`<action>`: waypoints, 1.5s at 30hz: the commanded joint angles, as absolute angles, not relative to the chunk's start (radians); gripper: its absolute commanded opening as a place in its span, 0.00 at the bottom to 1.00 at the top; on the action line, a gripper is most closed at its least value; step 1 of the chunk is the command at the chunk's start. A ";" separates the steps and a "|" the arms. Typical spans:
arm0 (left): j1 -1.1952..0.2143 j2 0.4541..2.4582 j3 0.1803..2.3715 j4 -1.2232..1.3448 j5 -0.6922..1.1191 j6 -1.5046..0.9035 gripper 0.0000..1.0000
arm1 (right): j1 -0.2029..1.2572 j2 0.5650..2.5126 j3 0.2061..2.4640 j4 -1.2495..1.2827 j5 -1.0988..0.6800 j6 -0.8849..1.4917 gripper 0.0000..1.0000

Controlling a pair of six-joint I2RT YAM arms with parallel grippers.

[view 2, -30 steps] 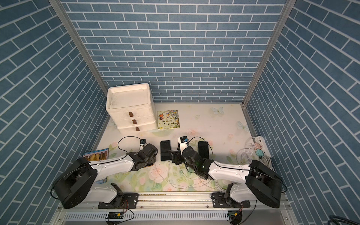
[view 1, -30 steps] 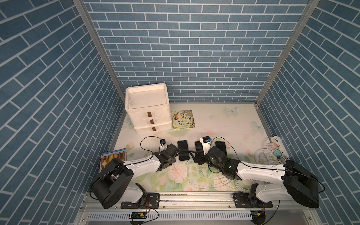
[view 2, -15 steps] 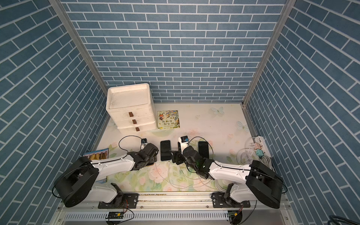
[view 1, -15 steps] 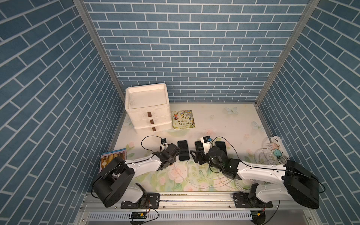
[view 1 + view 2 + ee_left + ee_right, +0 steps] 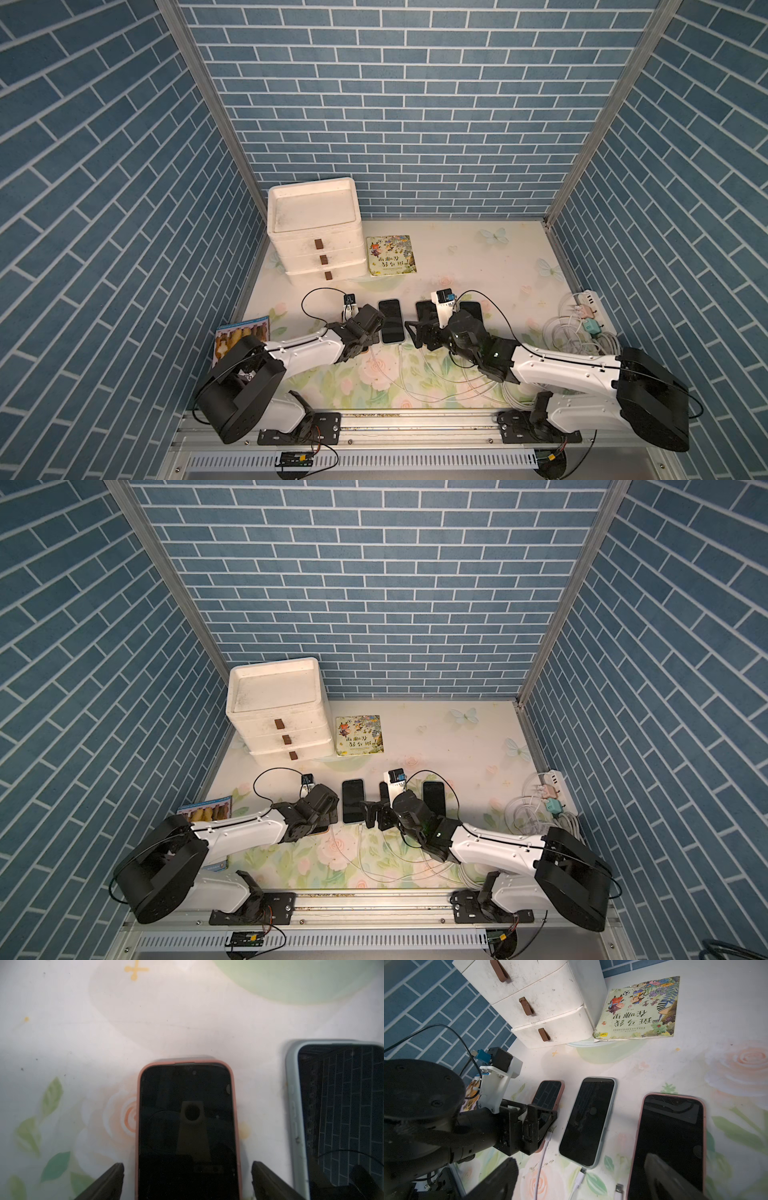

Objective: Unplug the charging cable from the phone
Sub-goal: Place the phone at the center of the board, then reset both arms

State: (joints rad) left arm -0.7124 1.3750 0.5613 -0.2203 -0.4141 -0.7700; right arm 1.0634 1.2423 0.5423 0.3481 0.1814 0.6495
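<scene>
In the left wrist view my left gripper (image 5: 188, 1167) is open and straddles a pink-cased phone (image 5: 187, 1126) lying flat, with a gap on each side. In the right wrist view a white charging cable (image 5: 544, 1153) ends in a plug lying beside that phone (image 5: 549, 1095), next to the left gripper's fingers (image 5: 537, 1126). A pale-blue-cased phone (image 5: 588, 1118) has a white cable plug (image 5: 581, 1175) in its near end. A loose plug (image 5: 618, 1188) lies by another pink-cased phone (image 5: 670, 1142). My right gripper (image 5: 579, 1159) hangs open above these, holding nothing.
A white three-drawer unit (image 5: 311, 232) and a picture book (image 5: 390, 254) sit at the back. Another book (image 5: 243, 332) lies at the left wall. A power strip (image 5: 588, 307) with coiled white cables (image 5: 582, 336) is at the right. A fourth phone (image 5: 471, 311) lies right of the grippers.
Both grippers' jaws have opened wider. The arms have hardly shifted.
</scene>
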 commanded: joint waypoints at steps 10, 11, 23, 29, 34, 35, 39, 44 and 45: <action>-0.715 1.136 0.721 -0.405 -0.683 -0.772 1.00 | 0.857 1.083 0.629 -0.070 0.401 0.689 0.99; -0.715 1.115 0.739 -0.412 -0.721 -0.771 1.00 | 0.804 1.059 0.623 -0.105 0.398 0.700 0.99; -0.663 1.020 0.550 0.411 -1.112 -0.156 1.00 | 0.522 1.027 0.560 -0.130 0.673 0.491 0.96; -0.415 1.188 0.461 0.727 -1.008 -0.041 1.00 | 0.313 1.051 0.522 -0.040 0.536 0.451 0.98; -0.231 1.281 0.391 0.807 -0.904 -0.118 1.00 | 0.180 0.986 0.448 -0.008 0.523 0.469 0.97; -0.202 1.299 0.370 0.845 -0.863 -0.119 1.00 | 0.166 0.971 0.440 -0.012 0.544 0.468 0.97; -0.105 1.366 0.322 0.933 -0.713 -0.161 1.00 | 0.134 0.918 0.400 0.006 0.585 0.449 0.96; -0.091 1.437 0.250 1.136 -0.595 -0.146 1.00 | 0.127 0.905 0.359 0.058 0.603 0.434 0.95; -0.086 1.444 0.256 1.140 -0.571 -0.138 1.00 | 0.125 0.908 0.355 0.066 0.609 0.432 0.96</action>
